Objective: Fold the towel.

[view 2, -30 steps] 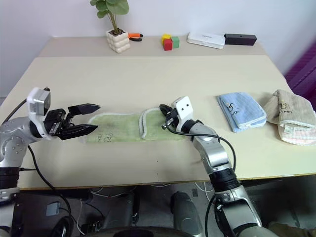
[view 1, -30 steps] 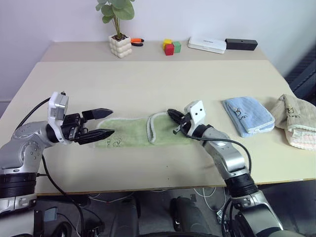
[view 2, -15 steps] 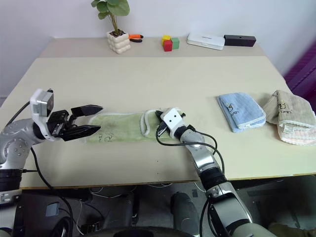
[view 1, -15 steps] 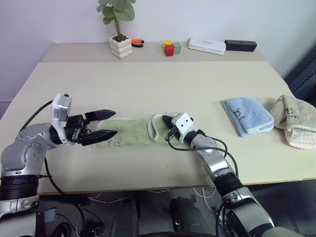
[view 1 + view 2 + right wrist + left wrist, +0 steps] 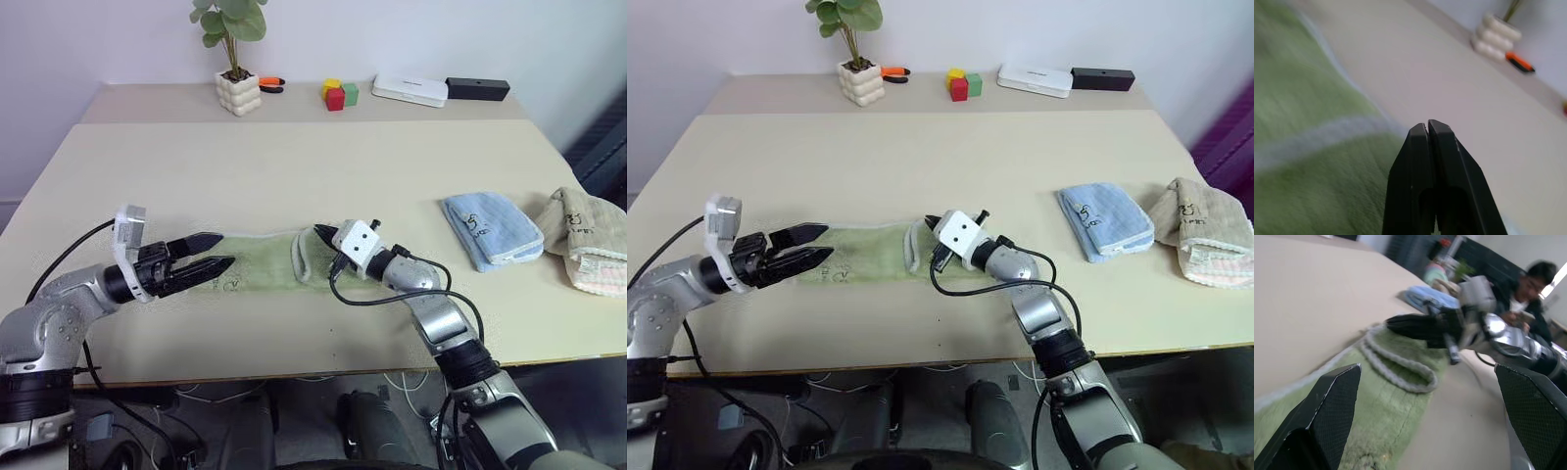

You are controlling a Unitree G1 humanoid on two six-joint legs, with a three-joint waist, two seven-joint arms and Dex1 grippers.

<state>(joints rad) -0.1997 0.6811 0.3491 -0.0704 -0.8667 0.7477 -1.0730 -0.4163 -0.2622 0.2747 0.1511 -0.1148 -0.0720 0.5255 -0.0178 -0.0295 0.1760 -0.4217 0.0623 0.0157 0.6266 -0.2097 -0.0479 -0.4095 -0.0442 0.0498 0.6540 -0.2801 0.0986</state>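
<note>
Towel (image 5: 257,266) mid-table, long strip, right end flopped over once, rest left to fold. Left gripper (image 5: 217,261) spread wide over other end; right gripper (image 5: 321,233) pinched shut, empty, on the flap.

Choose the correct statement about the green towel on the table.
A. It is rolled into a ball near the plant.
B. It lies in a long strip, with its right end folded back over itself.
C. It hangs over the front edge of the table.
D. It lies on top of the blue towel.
B: the green towel lies as a long strip on the table, and its right end is turned back in a loop beside the right tool.
</note>
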